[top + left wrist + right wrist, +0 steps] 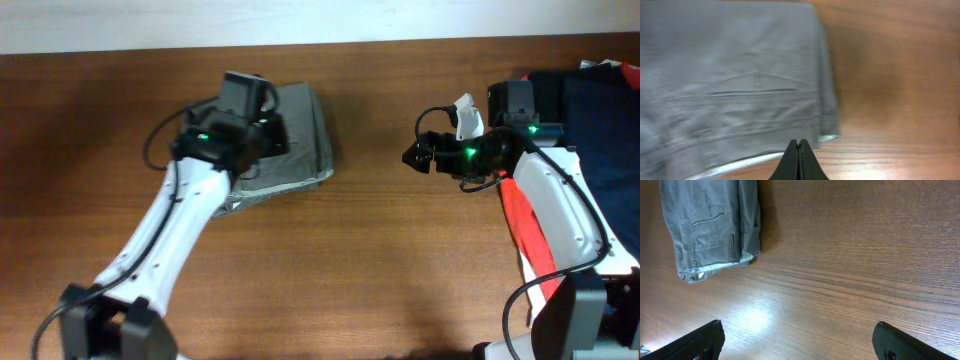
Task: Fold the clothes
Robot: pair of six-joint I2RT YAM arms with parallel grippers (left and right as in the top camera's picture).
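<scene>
The khaki-grey shorts [300, 140] lie folded in a compact stack on the wooden table, back left of centre. They fill the left part of the left wrist view [730, 85], with a welt pocket and the pale waistband lining along the near edge. They also show in the right wrist view [715, 225]. My left gripper [798, 145] is shut and empty, its tips just over the near edge of the shorts; the arm covers part of them in the overhead view [235, 130]. My right gripper [797, 335] is open and empty, above bare table well right of the shorts [415, 157].
A pile of other clothes, dark navy [600, 110] and red-orange [525, 225], lies at the right edge of the table beside the right arm. A white plastic part of the mount [468, 115] sits behind the right gripper. Bare wood [380, 260] spans the middle and front.
</scene>
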